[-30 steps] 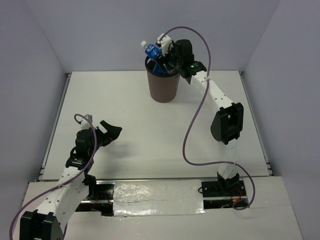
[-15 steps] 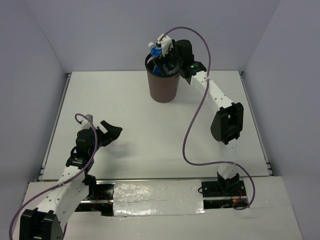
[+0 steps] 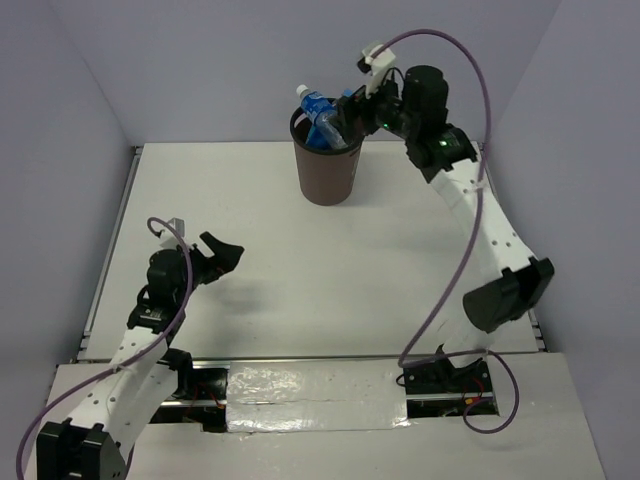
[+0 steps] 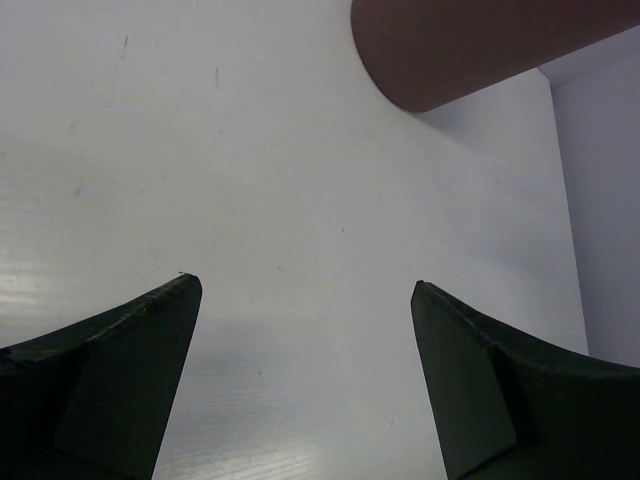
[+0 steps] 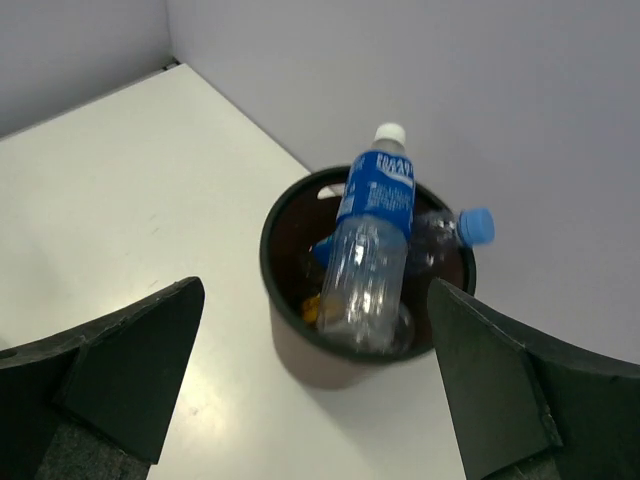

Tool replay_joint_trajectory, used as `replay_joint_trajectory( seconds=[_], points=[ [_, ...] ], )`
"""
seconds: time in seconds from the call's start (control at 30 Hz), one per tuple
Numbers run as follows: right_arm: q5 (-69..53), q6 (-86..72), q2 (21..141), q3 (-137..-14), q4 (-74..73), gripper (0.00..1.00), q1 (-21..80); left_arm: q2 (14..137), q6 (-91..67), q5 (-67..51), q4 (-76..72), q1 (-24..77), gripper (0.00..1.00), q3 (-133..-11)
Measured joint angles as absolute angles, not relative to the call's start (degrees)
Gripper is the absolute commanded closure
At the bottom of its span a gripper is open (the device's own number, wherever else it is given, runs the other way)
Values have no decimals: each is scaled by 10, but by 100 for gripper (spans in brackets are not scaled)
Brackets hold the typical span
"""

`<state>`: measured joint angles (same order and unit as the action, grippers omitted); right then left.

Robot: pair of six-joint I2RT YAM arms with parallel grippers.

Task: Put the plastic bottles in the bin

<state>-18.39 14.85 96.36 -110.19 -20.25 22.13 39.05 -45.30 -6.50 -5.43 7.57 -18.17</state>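
Observation:
The brown bin stands at the back of the table. A clear plastic bottle with a blue label leans in it, its white cap poking over the rim. In the right wrist view this bottle rests on the bin's rim, and a second bottle leans beside it, its blue cap poking out over the rim. My right gripper hovers above and right of the bin, open and empty. My left gripper hangs open over bare table at the near left, far from the bin.
White table with grey walls on three sides. A purple cable loops along the right arm. Something yellow lies low inside the bin.
My right gripper opened and let go of the bottle, which dropped into the bin. The right arm then drew back up and to the right. The left arm barely shifted.

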Motion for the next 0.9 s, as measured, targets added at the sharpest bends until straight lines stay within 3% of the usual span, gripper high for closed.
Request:
replay_joint_trajectory(
  seconds=[0.4,0.6,0.9],
  points=[
    [-228,103,762,-869,-344,0,69,335,-389,-67,28,76,0,-279],
    [-193,90,604,-712,-358,0,61,310,-374,-69,76,76,1,-302],
    [-133,29,434,-582,-359,0,50,288,-374,-91,112,75,1,-323]
  ],
)
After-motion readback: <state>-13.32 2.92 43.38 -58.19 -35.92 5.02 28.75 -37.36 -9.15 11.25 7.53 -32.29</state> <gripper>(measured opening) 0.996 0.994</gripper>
